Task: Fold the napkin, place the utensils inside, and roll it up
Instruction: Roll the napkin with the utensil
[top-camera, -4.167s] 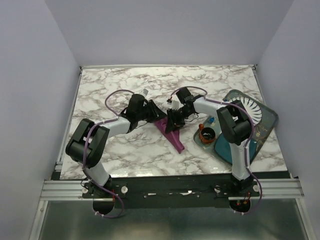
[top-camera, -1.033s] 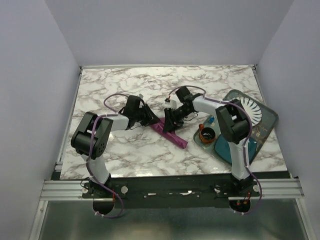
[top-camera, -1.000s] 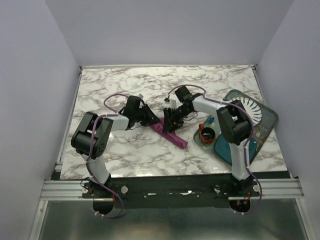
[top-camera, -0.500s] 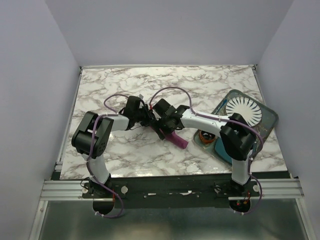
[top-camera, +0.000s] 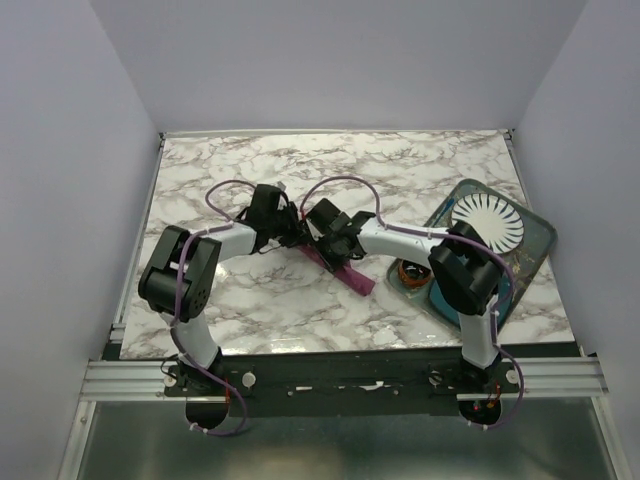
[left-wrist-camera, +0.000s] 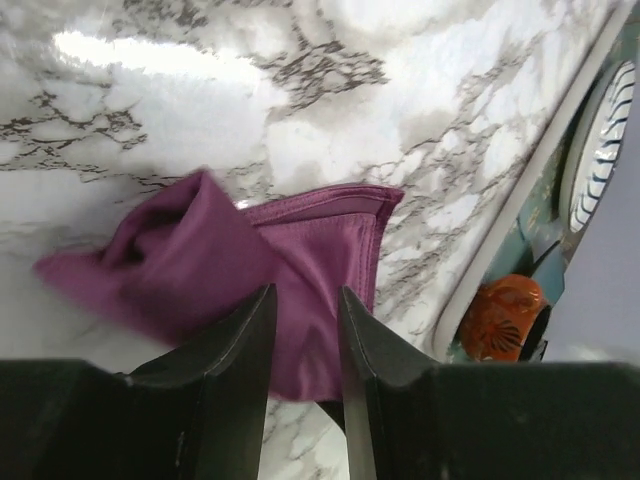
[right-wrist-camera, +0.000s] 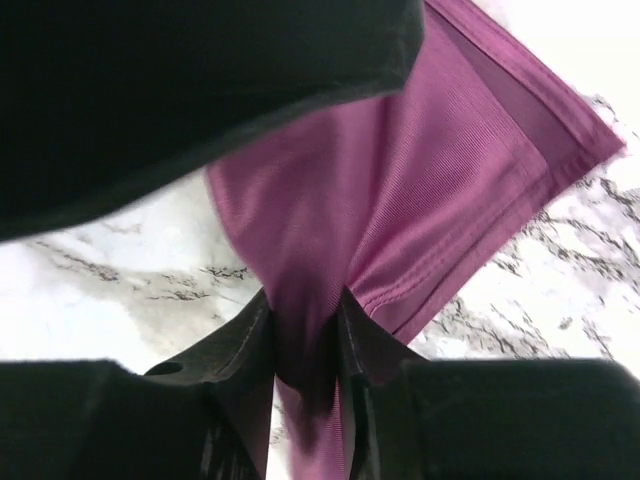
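The right claw (right-wrist-camera: 308, 300) is clamped narrow on the napkin (right-wrist-camera: 430, 170). In its wrist view the plum cloth gathers into a tight pleat that runs down between the two dark fingers (right-wrist-camera: 235, 390). A second ago this claw stood at nearly the same spot. It has since turned, and from overhead it now sits just beside the left claw (top-camera: 292, 236), at the upper-left end of the napkin.

The left claw is a little lower than it was a second ago. In its wrist view its fingers stand narrow with purple cloth showing in the slit between them. I cannot tell whether they pinch the cloth or it only lies beyond them. In that view one end of the napkin is bunched and blurred at middle left, and a flat hemmed corner points right.

From overhead, the napkin is a slim strip slanting from the frame's centre down to the right on the marble tabletop (top-camera: 420, 180). About four seconds ago it was a broader wedge.

At the right of the frame lies the teal mat (top-camera: 538, 243) with the white, dark-striped plate (top-camera: 487, 222) on it. The right arm covers the plate's lower-left edge, as it did a second ago. The orange-rimmed cup (top-camera: 408, 272) sits at the mat's lower-left edge, partly behind that arm.
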